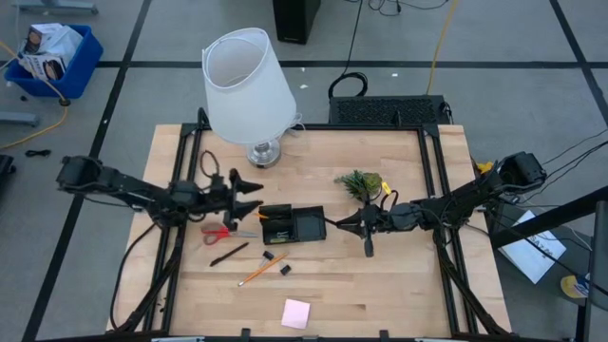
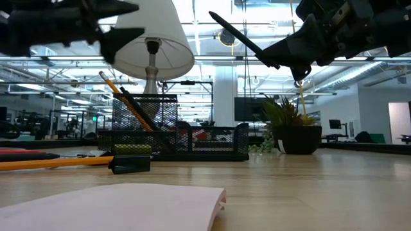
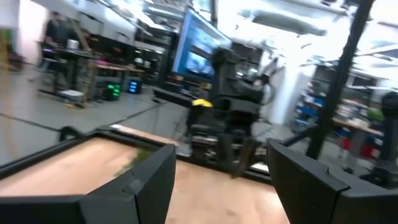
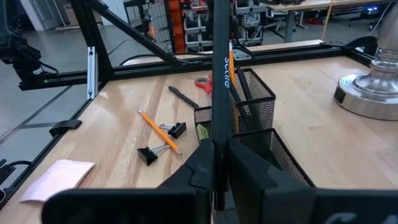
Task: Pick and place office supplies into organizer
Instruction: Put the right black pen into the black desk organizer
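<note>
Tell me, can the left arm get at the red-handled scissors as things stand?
Probably yes. The scissors lie bare on the table just below the open left gripper, nothing on top; the organizer sits beside them, not across the path.

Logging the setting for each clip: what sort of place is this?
Probably a robotics lab or workshop in a large open hall: a wooden table in a black frame, an exposed industrial ceiling, and workbenches with monitors behind.

The black pen bears white lettering, too blurred to read.
</note>
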You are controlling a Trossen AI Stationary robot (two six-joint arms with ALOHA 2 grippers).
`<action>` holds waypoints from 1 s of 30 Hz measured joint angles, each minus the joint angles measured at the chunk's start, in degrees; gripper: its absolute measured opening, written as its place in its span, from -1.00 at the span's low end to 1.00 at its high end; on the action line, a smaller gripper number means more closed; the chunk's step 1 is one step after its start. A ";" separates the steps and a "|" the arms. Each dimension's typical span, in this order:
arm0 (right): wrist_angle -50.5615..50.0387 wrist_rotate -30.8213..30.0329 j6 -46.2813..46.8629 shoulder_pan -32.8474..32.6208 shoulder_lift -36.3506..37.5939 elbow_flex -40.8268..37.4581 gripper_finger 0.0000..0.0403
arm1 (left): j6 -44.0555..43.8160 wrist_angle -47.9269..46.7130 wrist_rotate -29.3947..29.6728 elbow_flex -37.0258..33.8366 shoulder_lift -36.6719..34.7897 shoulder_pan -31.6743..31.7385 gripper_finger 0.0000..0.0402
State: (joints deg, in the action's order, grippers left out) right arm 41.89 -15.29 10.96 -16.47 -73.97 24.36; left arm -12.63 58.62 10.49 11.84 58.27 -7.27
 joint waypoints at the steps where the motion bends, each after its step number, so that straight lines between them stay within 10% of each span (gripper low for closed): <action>1: 0.00 -0.02 0.18 0.00 0.00 0.02 -0.87 | 0.09 -0.03 -0.12 1.66 1.77 -0.45 0.27; 30: 2.56 -2.69 2.23 0.00 0.00 0.02 -0.86 | 0.46 -1.45 -0.02 26.49 31.61 -2.45 0.27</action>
State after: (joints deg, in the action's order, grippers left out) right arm 44.44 -17.98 13.19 -16.47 -73.97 24.38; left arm -12.16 57.17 10.46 38.34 89.88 -9.71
